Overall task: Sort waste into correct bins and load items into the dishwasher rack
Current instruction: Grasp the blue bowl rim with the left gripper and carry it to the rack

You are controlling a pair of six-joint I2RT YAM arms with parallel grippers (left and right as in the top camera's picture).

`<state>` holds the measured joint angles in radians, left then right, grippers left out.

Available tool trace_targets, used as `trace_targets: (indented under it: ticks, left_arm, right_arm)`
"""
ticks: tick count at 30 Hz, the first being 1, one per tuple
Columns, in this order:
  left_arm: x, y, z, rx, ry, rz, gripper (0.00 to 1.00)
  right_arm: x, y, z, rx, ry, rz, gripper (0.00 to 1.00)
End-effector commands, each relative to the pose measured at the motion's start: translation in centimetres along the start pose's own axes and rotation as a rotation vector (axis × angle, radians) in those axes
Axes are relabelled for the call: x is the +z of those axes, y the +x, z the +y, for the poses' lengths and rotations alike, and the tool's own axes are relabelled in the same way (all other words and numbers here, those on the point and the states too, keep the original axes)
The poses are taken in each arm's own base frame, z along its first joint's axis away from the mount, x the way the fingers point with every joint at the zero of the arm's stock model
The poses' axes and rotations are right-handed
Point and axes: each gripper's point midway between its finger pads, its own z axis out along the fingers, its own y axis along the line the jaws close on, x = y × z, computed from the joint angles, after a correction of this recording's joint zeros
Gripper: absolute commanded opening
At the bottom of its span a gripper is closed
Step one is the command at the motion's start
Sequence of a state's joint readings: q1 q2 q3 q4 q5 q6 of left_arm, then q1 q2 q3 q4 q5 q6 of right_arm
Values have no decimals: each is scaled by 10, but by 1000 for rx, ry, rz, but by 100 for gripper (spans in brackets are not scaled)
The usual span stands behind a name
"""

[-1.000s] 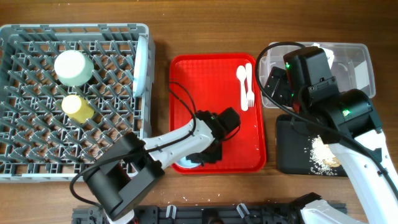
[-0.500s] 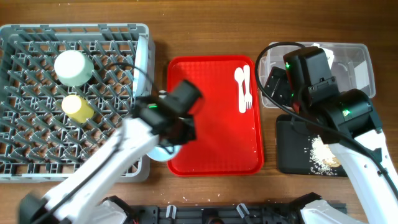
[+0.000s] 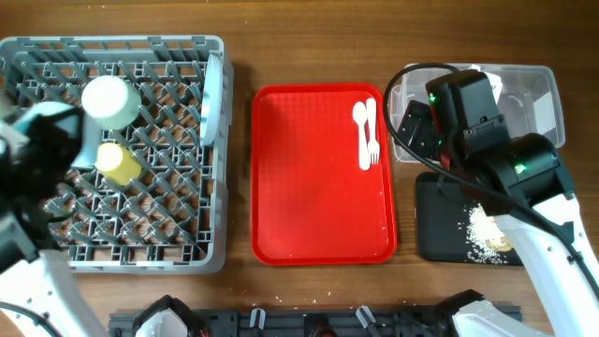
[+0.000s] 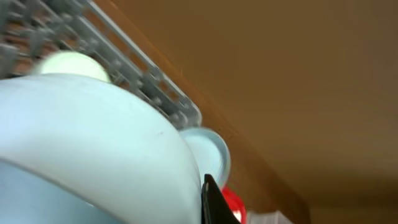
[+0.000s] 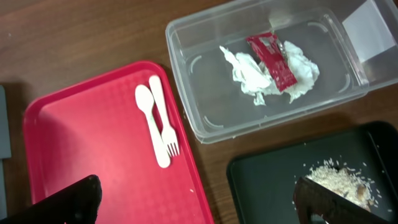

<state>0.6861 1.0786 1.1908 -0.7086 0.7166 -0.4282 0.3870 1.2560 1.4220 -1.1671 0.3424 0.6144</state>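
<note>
My left gripper (image 3: 42, 154) is clamped tight on a pale blue bowl (image 4: 81, 143), holding it over the dishwasher rack (image 3: 168, 234) ready for loading, while my right gripper (image 5: 199, 199) hangs spread wide and empty near the white spoon (image 5: 149, 124) and fork (image 5: 164, 124) on the red tray (image 5: 81, 162), probably my next pick.

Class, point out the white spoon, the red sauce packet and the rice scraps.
white spoon (image 5: 152, 129): right wrist view, middle of its handle.
red sauce packet (image 5: 271, 60): right wrist view, centre of the packet.
rice scraps (image 5: 333, 177): right wrist view, middle of the pile.
</note>
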Motion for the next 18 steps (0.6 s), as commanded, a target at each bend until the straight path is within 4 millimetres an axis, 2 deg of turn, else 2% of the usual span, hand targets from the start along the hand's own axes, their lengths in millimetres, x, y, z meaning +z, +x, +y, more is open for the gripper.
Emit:
trace_targets:
  ticks: [1,3,7,9,11,15,18]
  left_arm:
    - [12,-23,17,-17,24,-16,4]
    - [26,-35,20,33,63,-21,4]
    - [62,-60,11,160,295,-10,4]
    - [85,-65,29,165,325,5,4]
    - [106,-63,55,123,324,38,4]
    - [125,-51,87,72,430,120,4]
    - [137,-47,117,11,412,135,4]
  right_arm:
    - [0,-4,-2,-9,18,-16,100]
    - [0,-4,-2,-9,18,-16,100]
    - [0,-4,-2,-9,18,-16,100]
    - [0,-4,-2,-9,18,-16,100]
    - [0,-4,-2,-9,18,-16,100]
    - [0,-4,-2,-9,18,-16,100]
    - [0,-4,-3,-9,19,-16,100]
